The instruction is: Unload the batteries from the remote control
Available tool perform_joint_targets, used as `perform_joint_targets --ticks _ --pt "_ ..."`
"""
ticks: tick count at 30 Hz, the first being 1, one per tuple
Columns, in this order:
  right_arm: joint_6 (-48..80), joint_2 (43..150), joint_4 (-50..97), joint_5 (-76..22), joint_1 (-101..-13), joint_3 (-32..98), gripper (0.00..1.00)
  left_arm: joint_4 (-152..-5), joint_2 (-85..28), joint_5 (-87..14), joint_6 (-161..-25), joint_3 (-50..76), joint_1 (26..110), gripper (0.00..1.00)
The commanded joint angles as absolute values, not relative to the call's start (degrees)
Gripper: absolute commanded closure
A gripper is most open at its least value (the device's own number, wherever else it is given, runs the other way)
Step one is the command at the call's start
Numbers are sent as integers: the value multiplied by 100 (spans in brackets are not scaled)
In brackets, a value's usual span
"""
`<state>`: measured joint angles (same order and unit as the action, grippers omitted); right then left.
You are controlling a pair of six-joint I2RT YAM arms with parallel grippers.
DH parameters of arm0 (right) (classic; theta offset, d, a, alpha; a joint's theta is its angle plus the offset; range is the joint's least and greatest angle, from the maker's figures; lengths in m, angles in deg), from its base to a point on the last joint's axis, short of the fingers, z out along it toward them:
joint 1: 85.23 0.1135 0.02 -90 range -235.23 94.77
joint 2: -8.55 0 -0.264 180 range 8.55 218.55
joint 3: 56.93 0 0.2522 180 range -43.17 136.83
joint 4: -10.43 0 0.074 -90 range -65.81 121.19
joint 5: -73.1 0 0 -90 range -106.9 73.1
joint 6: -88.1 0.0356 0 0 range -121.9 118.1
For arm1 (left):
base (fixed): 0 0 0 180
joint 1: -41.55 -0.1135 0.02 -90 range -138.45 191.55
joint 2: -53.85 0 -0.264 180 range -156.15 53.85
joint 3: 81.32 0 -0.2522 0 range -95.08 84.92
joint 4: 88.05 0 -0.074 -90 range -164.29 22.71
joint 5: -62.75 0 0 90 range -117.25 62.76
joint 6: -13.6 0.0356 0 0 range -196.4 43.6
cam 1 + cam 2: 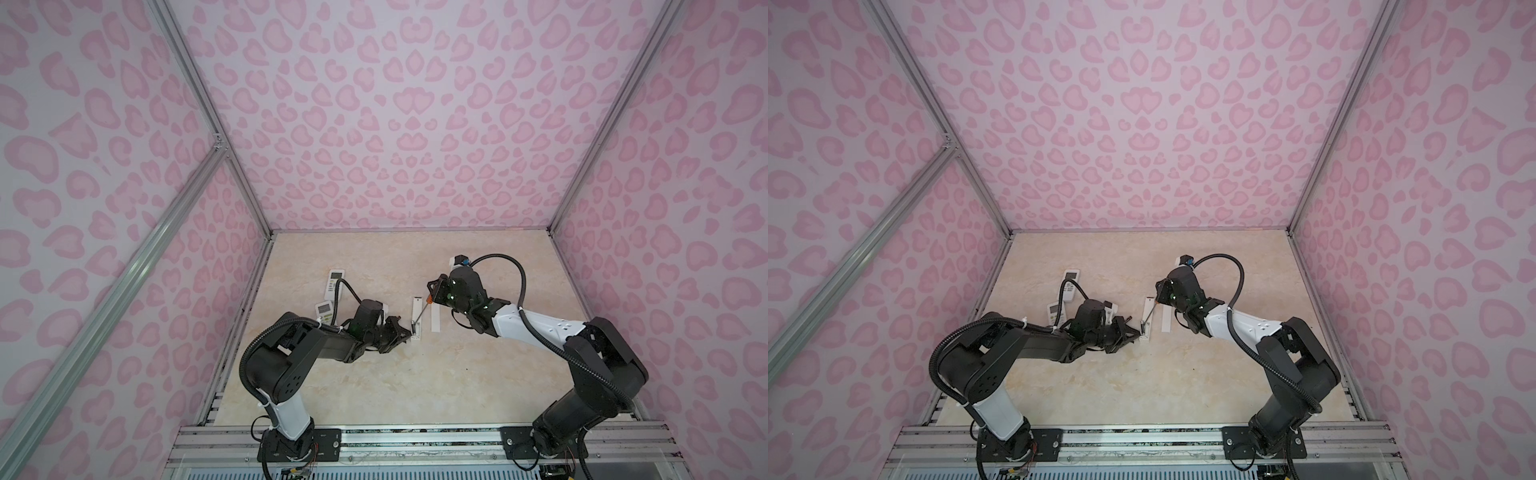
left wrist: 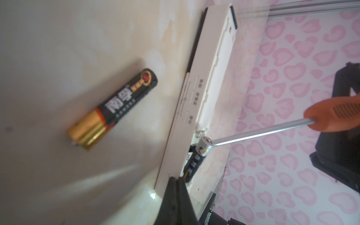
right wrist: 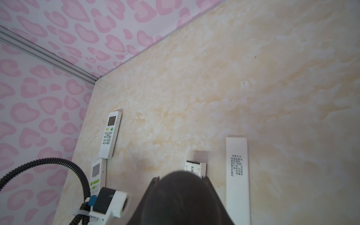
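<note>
**Black and gold: one seated, one loose**

Working across from the left of the beige marbled tabletop (image 1: 415,395), I first see a white screen-faced remote (image 3: 110,134) and a second white remote with green buttons (image 3: 96,173). Both lie face up, one just past the other, well behind the left fingers.

The left gripper (image 2: 176,178) comes next. Its black fingers (image 2: 181,196) are pressed together with nothing between them. Their tips are at the near end of the long white face-down remote control (image 2: 206,87), and I cannot tell whether they touch it.

Ahead of those tips, on the remote's left-arm side, a loose black battery with a gold end (image 2: 113,109) lies flat on the tabletop, apart from both fingers and remote. Just beyond the fingertips, a second black-and-gold battery (image 2: 193,163) sits in the open bay. Its silver end cap seems to stand above the bay's rim.

The orange-handled screwdriver with a steel shaft (image 2: 263,131) has its tip against that cap. It slants up to the right gripper (image 1: 432,296), whose fingers pinch the orange handle. Beneath and just right of those fingers, a flat white cover plate with printed text (image 3: 237,175) lies on the tabletop beside the open remote, not touching it.
</note>
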<state>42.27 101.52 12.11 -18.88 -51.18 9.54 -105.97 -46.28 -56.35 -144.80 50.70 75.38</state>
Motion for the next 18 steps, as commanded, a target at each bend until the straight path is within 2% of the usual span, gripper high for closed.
perform_joint_targets --ticks 1,10,18 --pt "4187 10231 1147 -1960 -5107 1014 100 -10642 -4653 -5652 -14392 5101 7530 97" --pt "4255 10174 1335 -2007 -4959 1050 100 -10611 -4595 -5633 -14367 5115 7454 97" --pt "4373 10109 1612 -2171 -4900 956 100 -10571 -4541 -5733 -14366 5184 7333 93"
